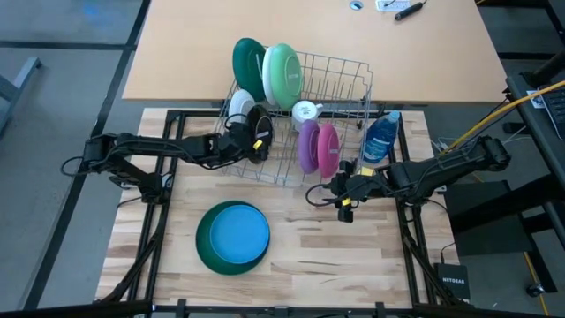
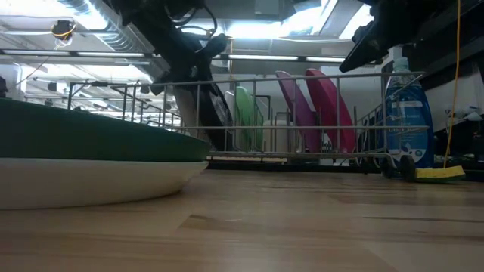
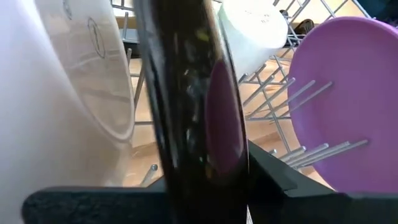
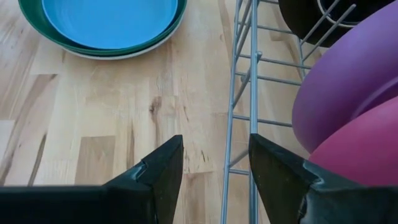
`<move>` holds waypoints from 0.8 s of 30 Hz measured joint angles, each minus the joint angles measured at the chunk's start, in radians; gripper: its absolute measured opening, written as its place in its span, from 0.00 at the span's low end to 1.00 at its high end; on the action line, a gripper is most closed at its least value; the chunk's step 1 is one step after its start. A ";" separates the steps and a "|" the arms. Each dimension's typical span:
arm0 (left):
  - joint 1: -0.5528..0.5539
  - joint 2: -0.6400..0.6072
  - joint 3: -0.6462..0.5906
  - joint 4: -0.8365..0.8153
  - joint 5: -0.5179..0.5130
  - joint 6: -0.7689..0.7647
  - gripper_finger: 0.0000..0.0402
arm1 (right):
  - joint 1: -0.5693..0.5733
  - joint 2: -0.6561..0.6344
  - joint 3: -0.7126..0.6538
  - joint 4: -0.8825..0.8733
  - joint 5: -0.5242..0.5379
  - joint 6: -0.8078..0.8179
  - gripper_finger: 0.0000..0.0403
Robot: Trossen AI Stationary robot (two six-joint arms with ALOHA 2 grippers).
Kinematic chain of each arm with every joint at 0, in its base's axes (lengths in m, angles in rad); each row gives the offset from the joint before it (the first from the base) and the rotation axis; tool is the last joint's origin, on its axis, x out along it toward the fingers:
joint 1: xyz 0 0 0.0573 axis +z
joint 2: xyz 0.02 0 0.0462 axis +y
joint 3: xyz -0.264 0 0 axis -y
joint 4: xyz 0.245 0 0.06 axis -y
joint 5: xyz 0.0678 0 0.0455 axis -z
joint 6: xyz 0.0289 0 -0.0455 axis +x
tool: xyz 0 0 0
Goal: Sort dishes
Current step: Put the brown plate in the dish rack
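A wire dish rack (image 1: 340, 75) holds a dark green plate (image 1: 247, 62) and a light green plate (image 1: 282, 75) on edge at its far left. A purple plate (image 1: 307, 146) and a pink plate (image 1: 327, 148) stand at its near right. My left gripper (image 1: 258, 141) is at the rack's left side, shut on a black plate (image 3: 186, 93) beside a white dish (image 1: 240, 104). A blue plate (image 1: 238, 234) lies in a dark green plate (image 1: 205, 246) on the table. My right gripper (image 4: 214, 168) hovers open by the rack's near right corner. My left gripper pinches the black plate's rim (image 3: 186, 162) between its two fingers, one on each face. The fingers come from the table's left, slanting down. The plate stands on edge, its lower part (image 2: 221, 128) down among the rack's wires.
A blue soap bottle (image 1: 381, 137) stands right of the rack, with a yellow sponge (image 2: 439, 174) at its foot. A white cup (image 1: 305, 112) sits in the rack's middle. Bare wood (image 1: 353, 265) lies at the table's near right.
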 joint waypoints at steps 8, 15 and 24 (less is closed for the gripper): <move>-0.002 -0.004 0.000 -0.004 0.030 0.004 0.29 | 0.000 0.000 0.000 0.000 0.000 0.000 0.46; -0.004 -0.047 0.000 -0.018 0.059 0.017 0.36 | 0.000 0.000 0.000 -0.002 0.000 0.000 0.46; 0.015 -0.137 0.000 -0.013 0.059 0.172 0.39 | 0.000 0.000 0.000 -0.003 0.000 0.000 0.46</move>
